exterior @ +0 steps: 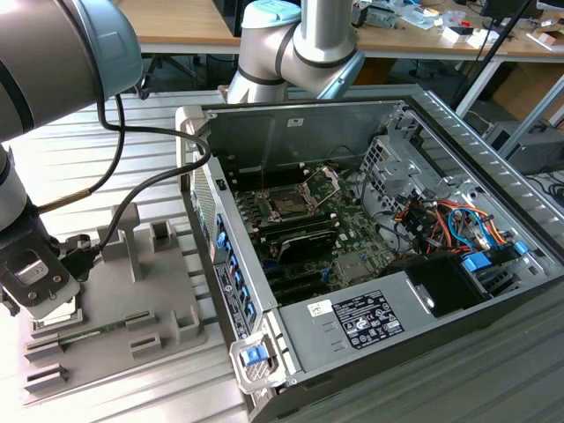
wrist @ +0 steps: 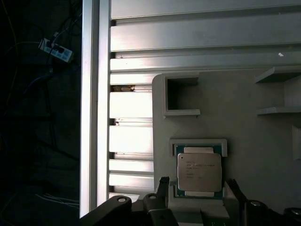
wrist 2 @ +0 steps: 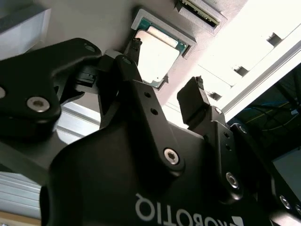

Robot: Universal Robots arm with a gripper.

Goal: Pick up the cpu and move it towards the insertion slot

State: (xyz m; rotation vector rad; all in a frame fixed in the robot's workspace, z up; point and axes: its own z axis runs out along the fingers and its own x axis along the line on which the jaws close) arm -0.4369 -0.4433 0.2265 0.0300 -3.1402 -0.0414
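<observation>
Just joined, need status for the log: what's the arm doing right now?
The arm's gripper hangs low over the grey tray, with its fingers open on either side of the cpu. The cpu lies in its tray recess, not yet lifted. In the exterior view, the insertion slot inside the open computer case looks empty, with its hinged plate up.

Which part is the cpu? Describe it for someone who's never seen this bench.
At the exterior view's left, beside the open computer case, lies a grey tray. In both wrist views, the cpu sits in the tray's framed square recess, between the open fingers. It is a flat square with a pale silver top, unlike the long thin memory stick.
</observation>
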